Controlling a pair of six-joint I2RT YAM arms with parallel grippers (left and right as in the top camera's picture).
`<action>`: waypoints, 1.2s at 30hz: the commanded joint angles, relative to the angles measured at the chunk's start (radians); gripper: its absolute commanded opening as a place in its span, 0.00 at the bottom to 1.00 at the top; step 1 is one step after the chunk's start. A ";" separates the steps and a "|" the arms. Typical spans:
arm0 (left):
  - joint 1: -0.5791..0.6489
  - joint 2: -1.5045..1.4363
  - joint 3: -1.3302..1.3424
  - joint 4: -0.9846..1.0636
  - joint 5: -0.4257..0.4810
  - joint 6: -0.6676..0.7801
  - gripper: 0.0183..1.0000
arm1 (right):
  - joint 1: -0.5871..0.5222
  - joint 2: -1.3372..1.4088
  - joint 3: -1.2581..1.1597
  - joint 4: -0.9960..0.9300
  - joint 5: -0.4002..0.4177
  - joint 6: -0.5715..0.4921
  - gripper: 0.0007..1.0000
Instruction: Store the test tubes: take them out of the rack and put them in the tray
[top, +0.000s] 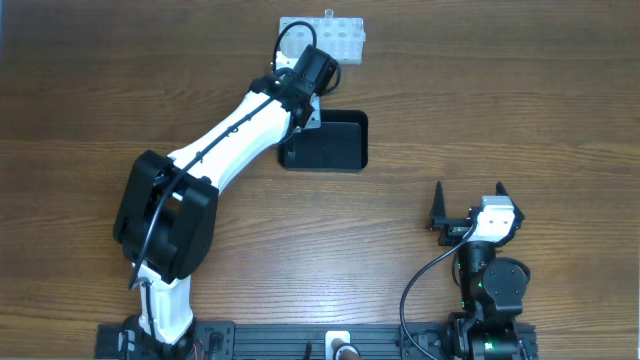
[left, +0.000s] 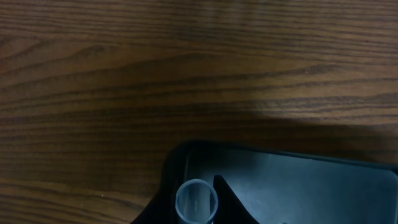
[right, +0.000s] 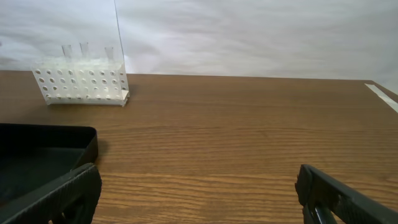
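Observation:
The white rack stands at the table's far edge; in the right wrist view the rack has three clear tubes sticking up from it. The black tray lies just in front of it. My left gripper hangs over the tray's far left corner, shut on a clear test tube whose open mouth faces the wrist camera above the tray. My right gripper hovers well above the table near its base at the right, open, with nothing between its fingers.
Bare wooden tabletop surrounds the tray and rack. The tray's near corner shows from the right wrist view, with open wood between it and the right gripper. A white wall stands behind the table.

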 joint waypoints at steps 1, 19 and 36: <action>0.008 0.035 -0.005 0.026 -0.004 0.011 0.09 | -0.006 -0.004 -0.006 -0.003 -0.005 -0.001 0.99; 0.008 0.054 -0.005 0.072 0.011 0.015 0.38 | -0.006 -0.004 -0.006 -0.003 -0.005 -0.001 0.99; 0.009 -0.071 0.168 0.425 -0.071 0.302 0.62 | -0.006 -0.004 -0.006 -0.003 -0.005 -0.001 0.99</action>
